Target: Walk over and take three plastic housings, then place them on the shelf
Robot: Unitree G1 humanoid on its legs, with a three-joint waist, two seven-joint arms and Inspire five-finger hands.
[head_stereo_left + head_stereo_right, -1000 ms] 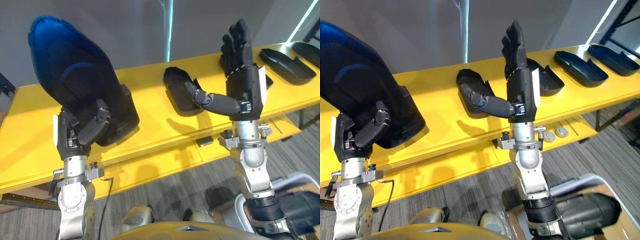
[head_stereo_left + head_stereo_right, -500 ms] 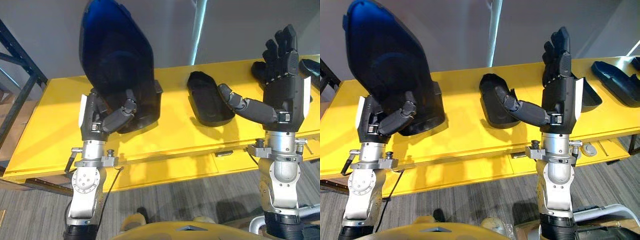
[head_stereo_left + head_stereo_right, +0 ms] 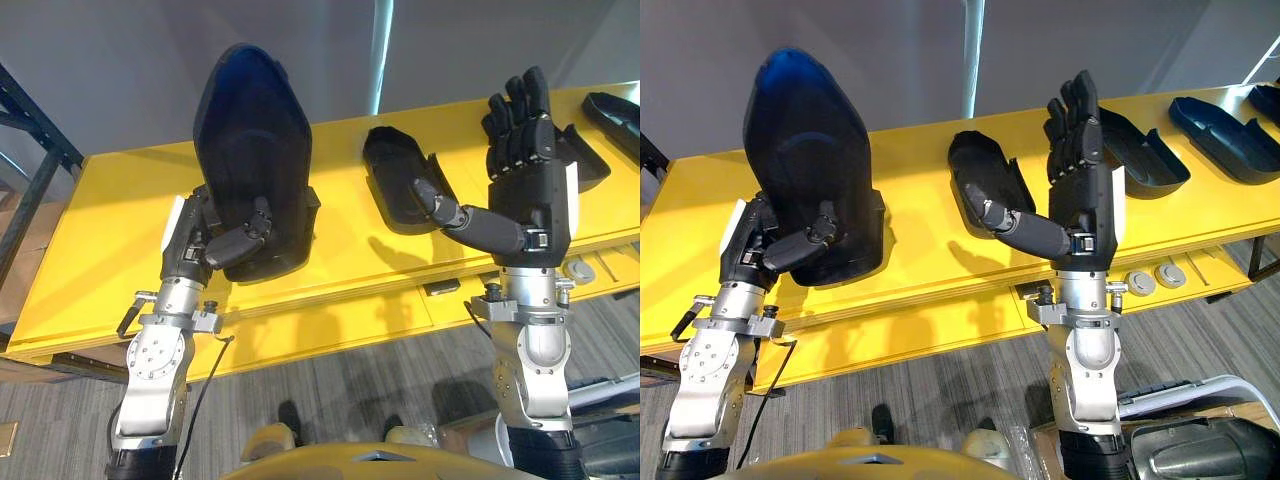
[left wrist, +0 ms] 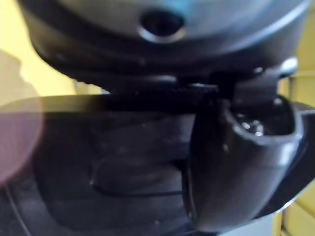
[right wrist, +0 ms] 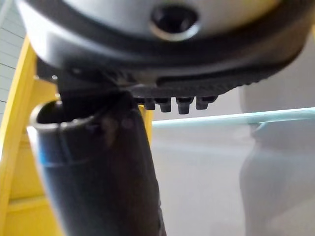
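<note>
Ideally, the left hand (image 3: 203, 245), clamped on a plastic housing (image 3: 250, 140), should lower it onto the shelf and let go while the empty, straight-fingered right hand (image 3: 535, 185) helps set it down.

We face a row of housings along the shelf, with one up in our left hand.

Our left hand (image 3: 213, 243) holds the held housing (image 3: 252, 150) upright over the left part of the shelf (image 3: 90, 260). To its right, the middle housing (image 3: 985, 182) lies on the shelf. Our right hand (image 3: 1085, 200) stands raised in front, between that one and the next housing (image 3: 1148, 150). Further right lie the far housing (image 3: 1222, 125) and, at the edge, the last housing (image 3: 1268, 98). Two discs (image 3: 1138, 283) sit side by side on the lower ledge (image 3: 940, 325), just right of our right wrist.
</note>
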